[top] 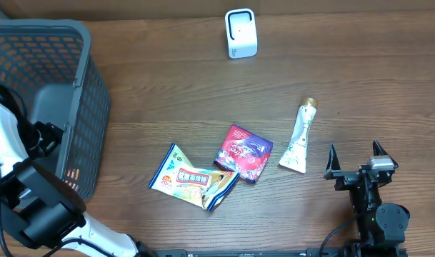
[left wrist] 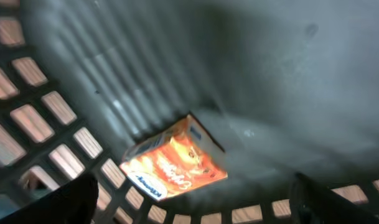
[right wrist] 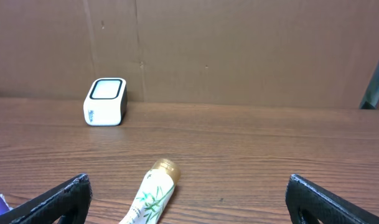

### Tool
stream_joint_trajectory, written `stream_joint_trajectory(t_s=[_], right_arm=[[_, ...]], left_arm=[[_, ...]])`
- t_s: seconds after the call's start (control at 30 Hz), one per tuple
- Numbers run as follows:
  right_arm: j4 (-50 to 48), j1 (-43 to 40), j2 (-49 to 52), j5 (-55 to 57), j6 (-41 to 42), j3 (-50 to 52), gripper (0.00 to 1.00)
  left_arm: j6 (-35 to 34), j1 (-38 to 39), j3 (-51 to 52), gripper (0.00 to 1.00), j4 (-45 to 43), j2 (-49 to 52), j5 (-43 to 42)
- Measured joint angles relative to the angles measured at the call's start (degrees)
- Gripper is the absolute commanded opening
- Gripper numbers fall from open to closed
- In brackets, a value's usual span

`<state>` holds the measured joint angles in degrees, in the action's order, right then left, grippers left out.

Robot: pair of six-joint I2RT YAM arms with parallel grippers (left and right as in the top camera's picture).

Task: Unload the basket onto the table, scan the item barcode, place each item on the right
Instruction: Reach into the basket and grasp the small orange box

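An orange box (left wrist: 175, 163) lies on the floor of the grey basket (top: 74, 43), close to its mesh wall. My left gripper (left wrist: 192, 210) is down inside the basket, open, with its dark fingers (left wrist: 68, 200) either side of the box and short of it. The box shows faintly through the mesh (top: 73, 175) from overhead. The white scanner (top: 241, 33) stands at the far edge of the table, and the right wrist view also shows the scanner (right wrist: 106, 101). My right gripper (top: 356, 163) rests open near the front right, holding nothing.
A white tube with a gold cap (top: 300, 137) lies just left of the right gripper, and in the right wrist view the tube (right wrist: 150, 194) lies between its fingers. A purple packet (top: 243, 153) and a yellow-green packet (top: 193, 178) lie mid-table. A cardboard wall backs the table.
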<state>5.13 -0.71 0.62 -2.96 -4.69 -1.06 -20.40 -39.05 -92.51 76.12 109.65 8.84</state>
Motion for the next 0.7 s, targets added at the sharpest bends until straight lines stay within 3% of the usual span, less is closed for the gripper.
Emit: stream_joint_trajectory(t_s=[0.4, 0.5, 0.53, 0.6, 0.63, 0.67, 0.7], right_arm=[[0.00, 0.00, 0.00, 0.04, 0.00, 0.00, 1.00], [0.02, 0.00, 0.00, 0.02, 0.00, 0.00, 1.00], [0.00, 0.00, 0.00, 0.02, 0.00, 0.00, 1.00], [0.02, 0.00, 0.00, 0.02, 0.00, 0.00, 1.00], [-0.02, 0.00, 0.00, 0.02, -0.02, 0.00, 1.00], [-0.02, 0.02, 0.00, 0.02, 0.02, 0.00, 1.00], [0.02, 0.00, 0.00, 0.04, 0.00, 0.00, 1.00]], left_arm=[[0.04, -0.02, 14.75, 0.75, -8.74, -0.07, 0.07], [0.50, -0.02, 16.50, 0.66, -10.23, -0.09, 0.44], [0.83, -0.02, 16.76, 0.49, -10.27, -0.09, 0.46], [1.33, -0.02, 16.85, 0.34, -10.80, -0.13, 0.92], [1.57, 0.00, 16.85, 0.17, -11.08, -0.13, 1.07], [1.57, 0.00, 16.85, 0.07, -11.23, -0.13, 1.49], [1.60, 0.00, 16.85, 0.04, -11.23, -0.13, 1.64]])
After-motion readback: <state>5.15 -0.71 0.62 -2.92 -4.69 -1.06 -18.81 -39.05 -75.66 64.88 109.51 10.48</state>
